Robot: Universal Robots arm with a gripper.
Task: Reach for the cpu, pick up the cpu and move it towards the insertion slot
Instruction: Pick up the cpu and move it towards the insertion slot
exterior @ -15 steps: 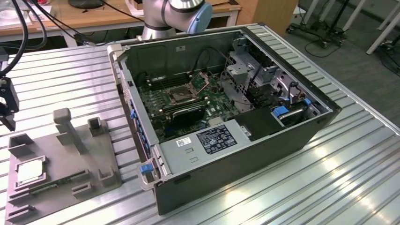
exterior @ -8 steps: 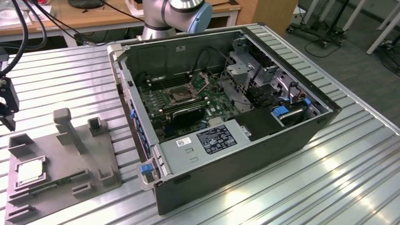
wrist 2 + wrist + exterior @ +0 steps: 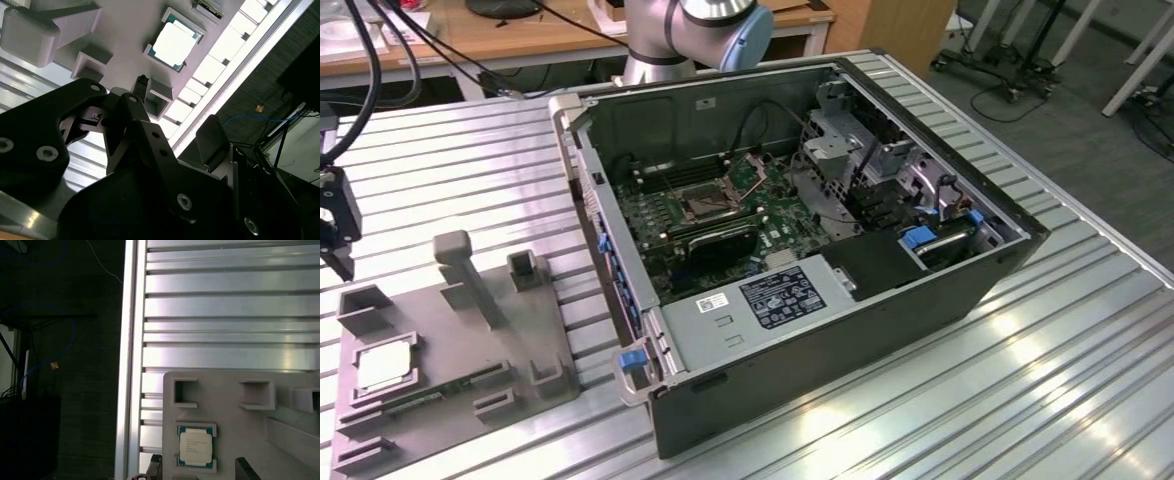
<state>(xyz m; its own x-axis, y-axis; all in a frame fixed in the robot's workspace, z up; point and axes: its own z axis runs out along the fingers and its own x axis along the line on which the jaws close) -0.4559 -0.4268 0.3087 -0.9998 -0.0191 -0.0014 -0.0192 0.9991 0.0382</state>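
Exterior view: your gripper [image 3: 336, 235] hangs at 9 o'clock, right on the frame edge, above the slatted table [image 3: 1067, 400] near the far end of the grey tray [image 3: 447, 345]. You can't read the finger gap from here. The cpu [image 3: 384, 368] lies flat in a square pocket on the tray, at 8 o'clock in the frame. It is about 5 o'clock from the gripper and clearly apart from it. The open case [image 3: 921, 320] sits mid-frame, at 3 o'clock from the tray. The slot [image 3: 698, 205] is on the board inside the case, with a silver frame and a dark centre. It is at 2 o'clock from the cpu and well apart from it. The arm [image 3: 687, 25] rises at 12 o'clock behind the case.

Second wrist view: the gripper [image 3: 177, 110] is spread wide, with black linkages and nothing between the fingertips [image 3: 142, 85]. The cpu [image 3: 177, 42] shows its pale top and sits in its pocket on the tray [image 3: 125, 30], past the fingertips and untouched.

First wrist view: two dark fingertips [image 3: 155, 466] poke in, one on either side of the cpu [image 3: 196, 446], so the gripper [image 3: 200, 469] lines up over it with a wide gap. You can't tell how high the tips are above it. The cpu sits near the tray [image 3: 235, 405] corner, close to the table [image 3: 225, 305] edge, with dark floor [image 3: 60, 390] beyond.
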